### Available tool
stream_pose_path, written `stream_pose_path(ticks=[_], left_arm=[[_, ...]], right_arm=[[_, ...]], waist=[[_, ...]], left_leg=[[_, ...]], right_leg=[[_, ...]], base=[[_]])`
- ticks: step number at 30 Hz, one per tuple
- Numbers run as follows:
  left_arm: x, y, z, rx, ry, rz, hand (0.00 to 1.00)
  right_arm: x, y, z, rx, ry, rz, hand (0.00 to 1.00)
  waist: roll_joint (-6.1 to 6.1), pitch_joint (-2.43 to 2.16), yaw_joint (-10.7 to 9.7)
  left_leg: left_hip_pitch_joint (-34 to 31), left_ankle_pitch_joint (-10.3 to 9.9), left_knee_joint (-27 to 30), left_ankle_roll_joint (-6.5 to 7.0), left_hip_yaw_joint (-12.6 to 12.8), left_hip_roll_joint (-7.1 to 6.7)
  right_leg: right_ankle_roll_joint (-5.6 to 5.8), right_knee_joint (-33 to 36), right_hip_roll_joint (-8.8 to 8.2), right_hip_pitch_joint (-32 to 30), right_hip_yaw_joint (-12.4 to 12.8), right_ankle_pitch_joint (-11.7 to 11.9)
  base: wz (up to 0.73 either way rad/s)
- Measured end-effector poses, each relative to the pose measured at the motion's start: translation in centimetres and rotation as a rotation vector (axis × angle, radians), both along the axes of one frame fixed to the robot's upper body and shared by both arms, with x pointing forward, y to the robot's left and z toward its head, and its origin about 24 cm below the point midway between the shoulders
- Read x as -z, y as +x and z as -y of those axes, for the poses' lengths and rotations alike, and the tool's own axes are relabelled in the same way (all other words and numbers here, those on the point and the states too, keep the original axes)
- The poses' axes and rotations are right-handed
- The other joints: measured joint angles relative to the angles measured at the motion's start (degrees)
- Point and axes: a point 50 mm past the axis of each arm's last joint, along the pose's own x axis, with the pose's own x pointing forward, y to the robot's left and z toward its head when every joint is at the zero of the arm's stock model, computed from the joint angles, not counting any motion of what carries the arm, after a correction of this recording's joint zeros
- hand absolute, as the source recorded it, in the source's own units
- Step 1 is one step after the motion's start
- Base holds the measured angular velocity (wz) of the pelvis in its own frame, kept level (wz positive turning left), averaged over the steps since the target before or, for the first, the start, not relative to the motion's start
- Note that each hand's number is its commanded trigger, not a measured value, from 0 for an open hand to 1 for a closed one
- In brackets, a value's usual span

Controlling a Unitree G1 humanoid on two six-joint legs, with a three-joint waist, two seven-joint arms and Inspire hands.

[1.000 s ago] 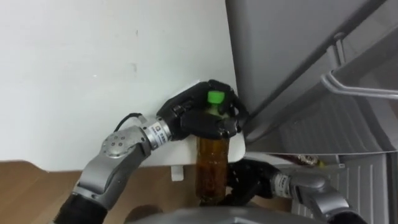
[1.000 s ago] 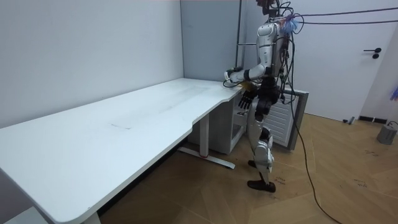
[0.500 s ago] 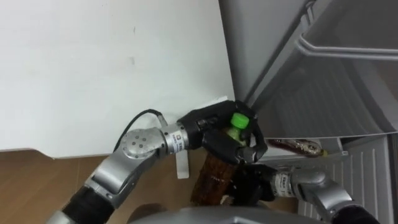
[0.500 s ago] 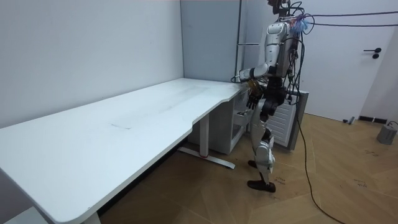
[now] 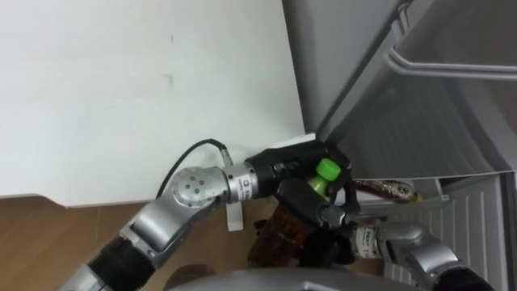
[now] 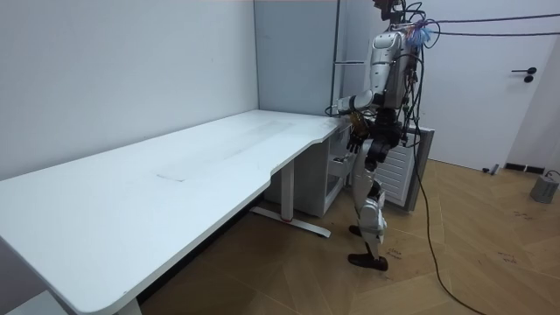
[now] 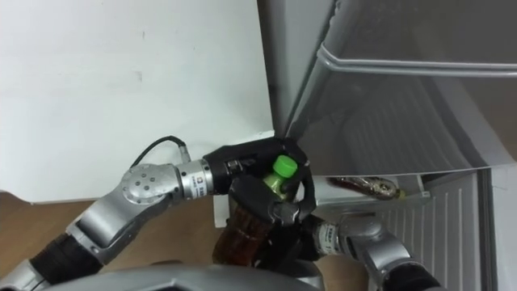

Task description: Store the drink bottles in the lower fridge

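Beyond the table's [image 5: 121, 97] corner, left hand [image 5: 295, 174] fingers curled round bottle [image 5: 279, 234], tilted further toward fridge [image 5: 420, 137], right hand [image 5: 323, 246] beneath

The bottle [image 5: 279, 234] is amber-brown, its cap [image 5: 327, 170] bright green. The left hand [image 5: 292, 164] is black. The table [image 5: 121, 97] is white, the fridge [image 5: 363, 65] grey, the floor [image 5: 48, 238] wood-brown.
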Motion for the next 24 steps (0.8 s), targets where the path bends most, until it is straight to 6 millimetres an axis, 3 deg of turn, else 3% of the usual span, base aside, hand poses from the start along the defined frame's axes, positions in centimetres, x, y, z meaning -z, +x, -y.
stream_pose_path(ticks=[5, 11, 14, 24], left_arm=[[0.4, -0.3, 0.4, 0.004, 0.061, 0.063, 1.00], [0.3, -0.2, 1.1, 0.015, 0.072, 0.112, 1.00], [0.3, -0.2, 1.4, 0.020, 0.078, 0.158, 1.00], [0.3, -0.1, 1.6, -0.016, 0.083, 0.235, 1.00]], right_arm=[[-0.1, 0.1, -0.2, 0.007, 0.016, 0.000, 0.00], [0.0, 0.6, -1.5, 0.095, 0.126, -0.038, 0.00], [0.1, 0.8, -1.3, 0.114, 0.130, -0.053, 0.00], [0.0, 1.6, -1.1, 0.144, 0.143, -0.052, 0.00]], waist=[[-0.10, -0.11, -0.05], [0.63, 0.19, -0.31], [1.14, 0.35, -0.53], [1.13, 0.37, -1.38]], left_leg=[[-1.66, -0.03, 0.46, 0.13, 0.00, -0.02], [-1.68, -0.03, 0.04, 0.13, 0.00, -0.02], [-2.14, 0.06, -0.01, 0.27, 0.01, -0.17], [-3.68, 0.37, -0.13, 0.78, 0.40, -0.59]], right_leg=[[0.11, 0.23, -0.07, -1.63, 0.10, 0.16], [0.10, 0.28, -0.05, -1.87, 0.19, 0.16], [0.11, 0.73, -0.21, -2.52, 0.17, 0.15], [0.37, 2.04, -0.77, -4.72, 0.78, 0.26]], base=[[0.00], [0.00], [0.00], [-0.02]])
